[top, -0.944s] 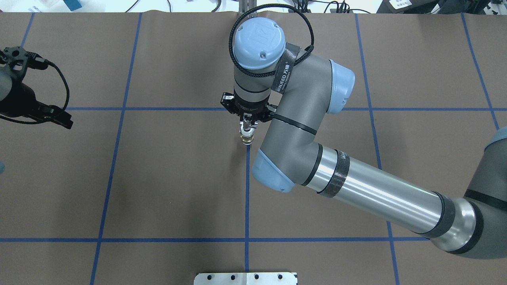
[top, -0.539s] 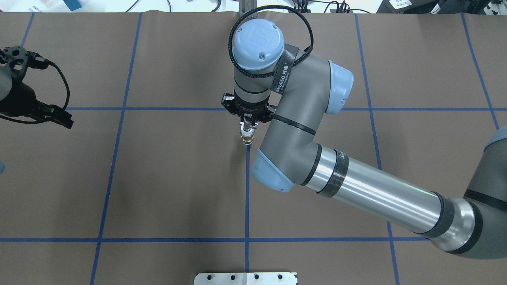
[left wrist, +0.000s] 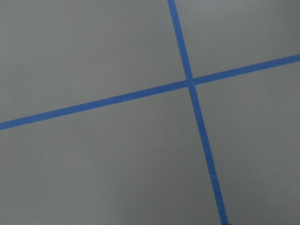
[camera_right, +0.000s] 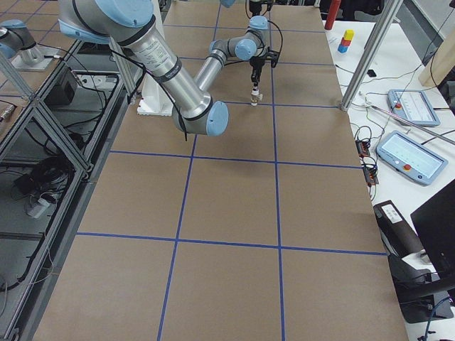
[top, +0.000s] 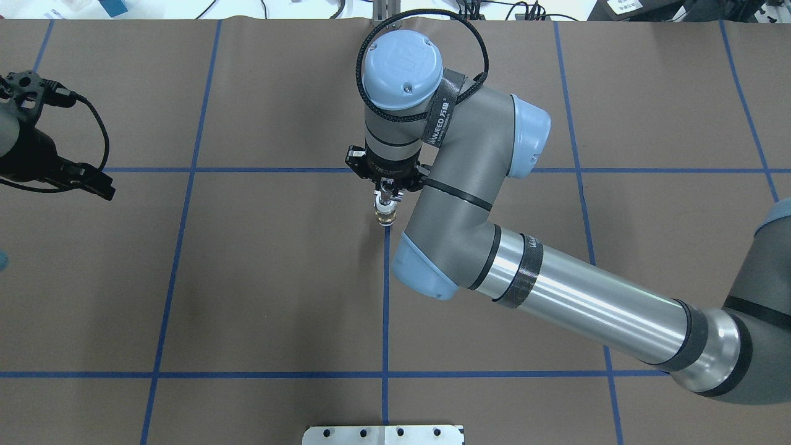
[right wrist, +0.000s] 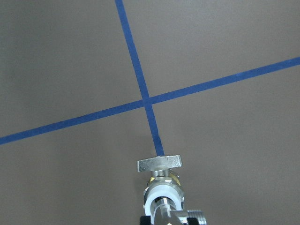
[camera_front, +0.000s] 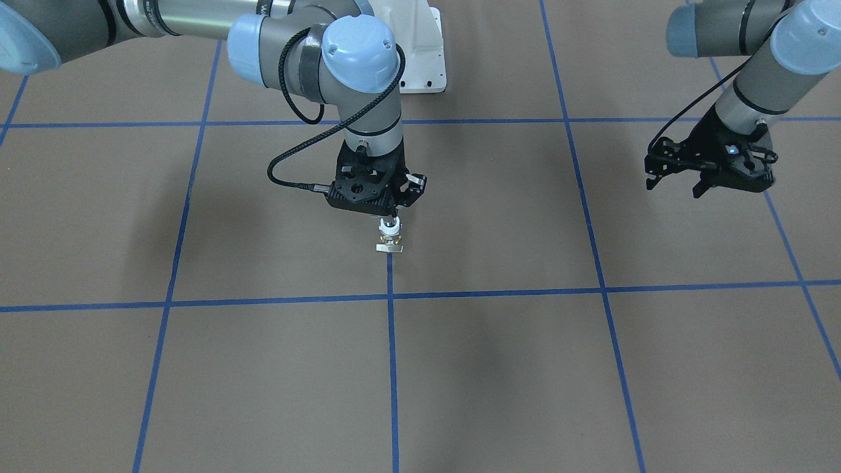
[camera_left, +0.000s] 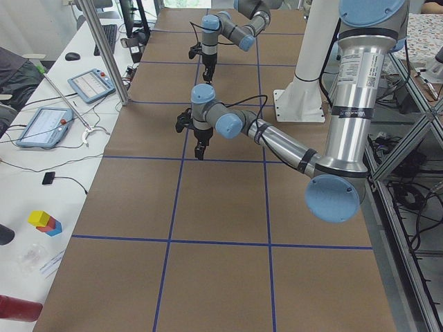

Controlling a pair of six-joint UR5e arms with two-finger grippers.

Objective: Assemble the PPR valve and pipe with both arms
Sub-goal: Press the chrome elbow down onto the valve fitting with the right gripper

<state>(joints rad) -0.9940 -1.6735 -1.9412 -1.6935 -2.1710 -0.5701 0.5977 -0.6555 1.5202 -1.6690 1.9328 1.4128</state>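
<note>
My right gripper points down at the table's middle and is shut on a small valve. The valve has a white body, a brass part and a flat metal handle at its lower end. It shows in the front view in line with a blue tape line, held well above the table. The right wrist view shows the valve hanging below the camera. My left gripper hovers open and empty far to the side; the overhead view shows it at the left edge. No pipe is in view.
Blue tape lines grid the brown table cover. The white bolted base plate sits at the near edge. A side bench holds tablets and coloured blocks. A metal post stands at the table's far edge.
</note>
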